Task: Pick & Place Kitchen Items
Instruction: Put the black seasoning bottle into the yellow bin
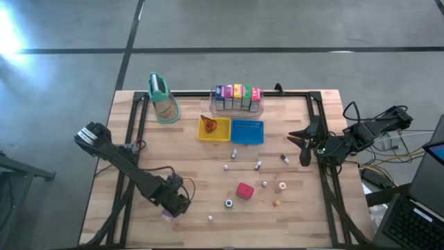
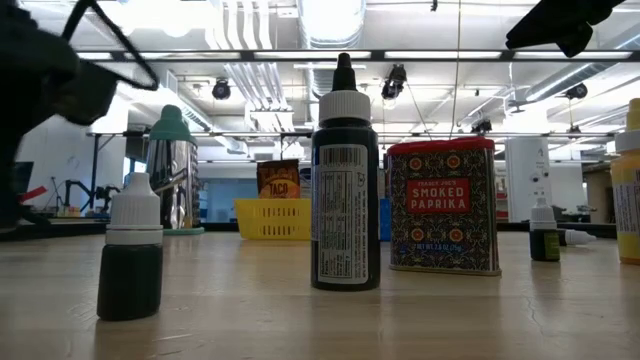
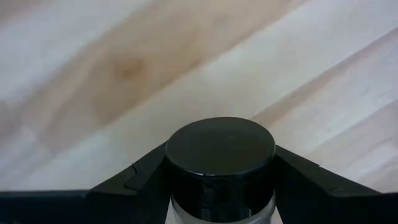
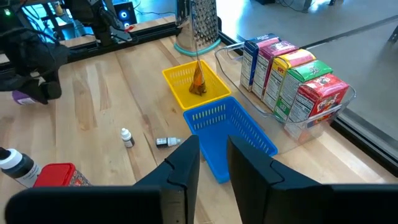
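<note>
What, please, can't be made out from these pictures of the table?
- Left wrist view: the black-capped jar sits between the left claw's fingers; its body and label are cut off by the picture's bottom edge.
- Low view: the food-colouring bottle hides part of the yellow tray and the blue tray behind it.
- High view: the scattered small bottles, such as one, are too small to read.
- Right wrist view: the right claw covers part of the blue tray's near edge.

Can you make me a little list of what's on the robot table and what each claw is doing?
left claw: low at the near-left of the table, closed around a small black-capped jar
right claw: at the right edge, holding nothing
clear bin: at the back, a row of colourful cartons standing in it
yellow tray: orange pouch inside
blue tray: beside the yellow one
red tin: on the table among small bottles
</note>
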